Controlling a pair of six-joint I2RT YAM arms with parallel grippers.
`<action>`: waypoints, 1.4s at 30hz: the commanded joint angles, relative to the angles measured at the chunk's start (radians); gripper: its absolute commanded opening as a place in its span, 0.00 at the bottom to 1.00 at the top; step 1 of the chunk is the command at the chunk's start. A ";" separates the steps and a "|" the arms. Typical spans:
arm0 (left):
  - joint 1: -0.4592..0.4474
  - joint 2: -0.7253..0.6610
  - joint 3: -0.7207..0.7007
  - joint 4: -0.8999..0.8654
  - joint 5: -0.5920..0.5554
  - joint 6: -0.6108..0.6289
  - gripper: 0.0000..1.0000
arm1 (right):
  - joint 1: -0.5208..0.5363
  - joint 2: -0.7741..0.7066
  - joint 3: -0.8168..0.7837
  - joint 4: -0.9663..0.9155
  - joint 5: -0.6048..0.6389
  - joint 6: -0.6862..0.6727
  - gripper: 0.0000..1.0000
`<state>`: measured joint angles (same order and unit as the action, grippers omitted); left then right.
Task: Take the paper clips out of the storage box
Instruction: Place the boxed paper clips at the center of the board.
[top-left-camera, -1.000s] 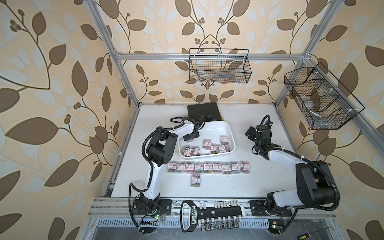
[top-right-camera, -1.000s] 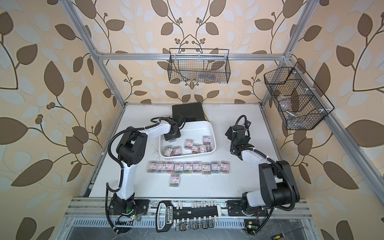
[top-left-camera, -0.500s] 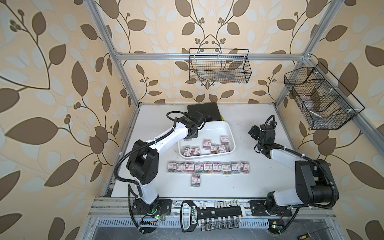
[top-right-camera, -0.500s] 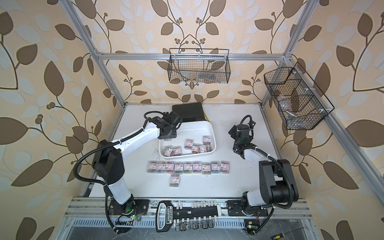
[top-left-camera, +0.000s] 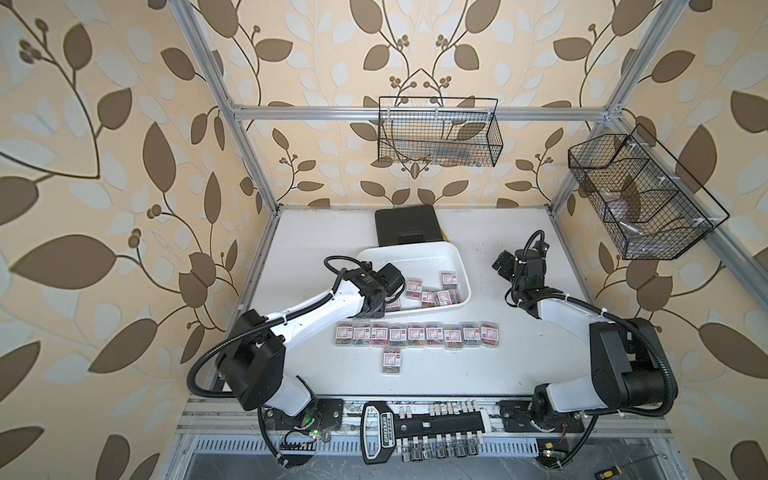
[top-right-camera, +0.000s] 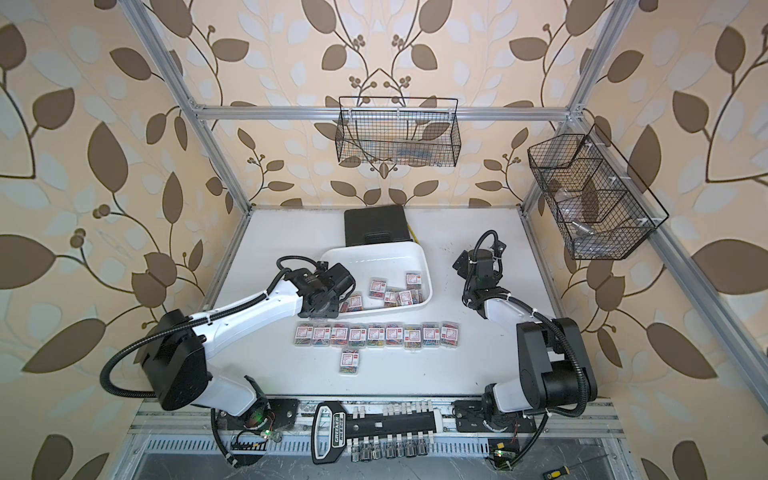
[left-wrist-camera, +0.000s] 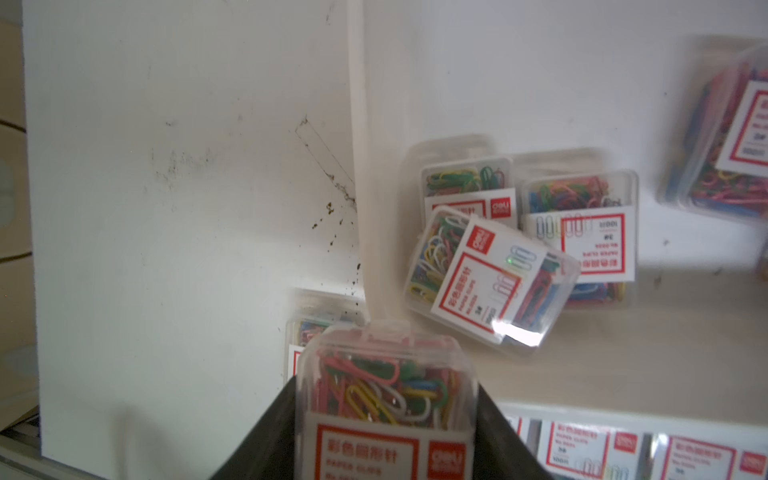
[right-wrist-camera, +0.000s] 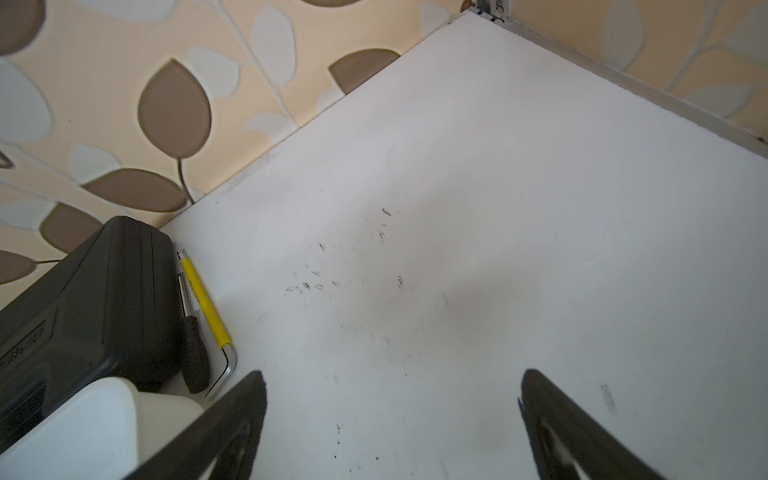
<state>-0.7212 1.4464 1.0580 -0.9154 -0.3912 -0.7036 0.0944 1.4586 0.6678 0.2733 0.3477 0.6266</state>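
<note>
A white table (top-left-camera: 316, 249), scuffed with dark marks, is being used as the sole support. A black hard case (top-left-camera: 407, 226) is being carried at its far edge, with a yellow-handled hex key (right-wrist-camera: 205, 303) just beside it. The storage box (top-left-camera: 415, 266) is being borne just nearer. A row of paper clips (top-left-camera: 415, 334), nine boxes, and a single box of paper clips (top-left-camera: 392, 362) are being carried nearer still.

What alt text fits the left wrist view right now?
The left tool grips a clear box of coloured paper clips, close to the camera. Beyond it, more boxes lie piled in the white storage box, and a row sits on the table outside.
</note>
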 joint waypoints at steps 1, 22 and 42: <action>-0.011 -0.081 -0.071 0.025 0.058 -0.048 0.38 | 0.007 0.019 0.025 -0.030 0.019 -0.011 0.95; -0.231 -0.072 -0.283 0.125 0.074 -0.182 0.34 | 0.059 0.019 0.040 -0.040 0.086 -0.045 0.95; -0.321 -0.209 -0.448 0.291 0.114 -0.299 0.34 | 0.060 0.026 0.046 -0.045 0.080 -0.048 0.95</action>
<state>-1.0229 1.2358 0.6102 -0.6571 -0.2790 -0.9699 0.1505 1.4750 0.6846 0.2352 0.4110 0.5926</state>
